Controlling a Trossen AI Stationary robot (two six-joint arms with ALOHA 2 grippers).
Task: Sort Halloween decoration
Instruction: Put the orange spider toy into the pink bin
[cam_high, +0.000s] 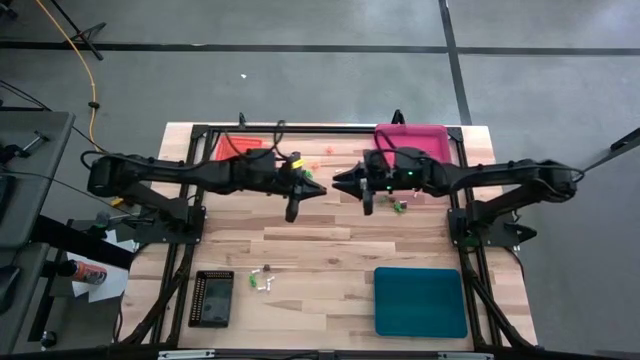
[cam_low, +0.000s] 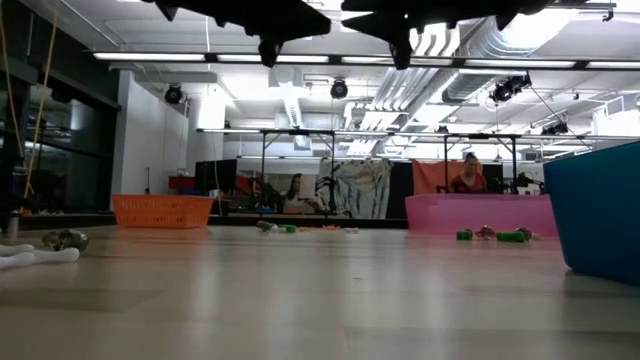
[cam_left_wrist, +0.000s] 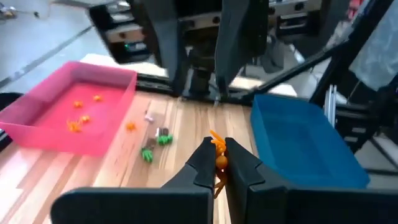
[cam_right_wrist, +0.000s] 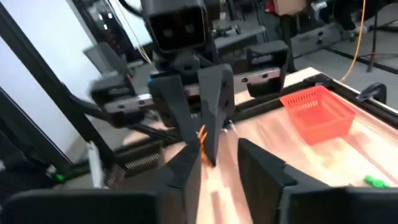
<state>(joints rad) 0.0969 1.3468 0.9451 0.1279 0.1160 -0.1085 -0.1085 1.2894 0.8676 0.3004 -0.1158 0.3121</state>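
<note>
The wooden table (cam_high: 330, 250) is lying mostly bare across its middle, with trays sitting near its corners. Above the centre, both arms are hanging tip to tip. The left gripper (cam_left_wrist: 221, 163) is pinching an orange trinket (cam_left_wrist: 219, 160) between closed fingers, while the right gripper (cam_right_wrist: 217, 165) is standing partly open just beside it. Green trinkets (cam_high: 398, 206) are lying near the pink tray (cam_high: 437, 133).

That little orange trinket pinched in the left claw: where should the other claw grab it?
Probably the free orange tip poking up past the left gripper fingers. The orange trinket is clamped lower down, so the right gripper, open and facing it, should come in head-on, straight across.
</note>
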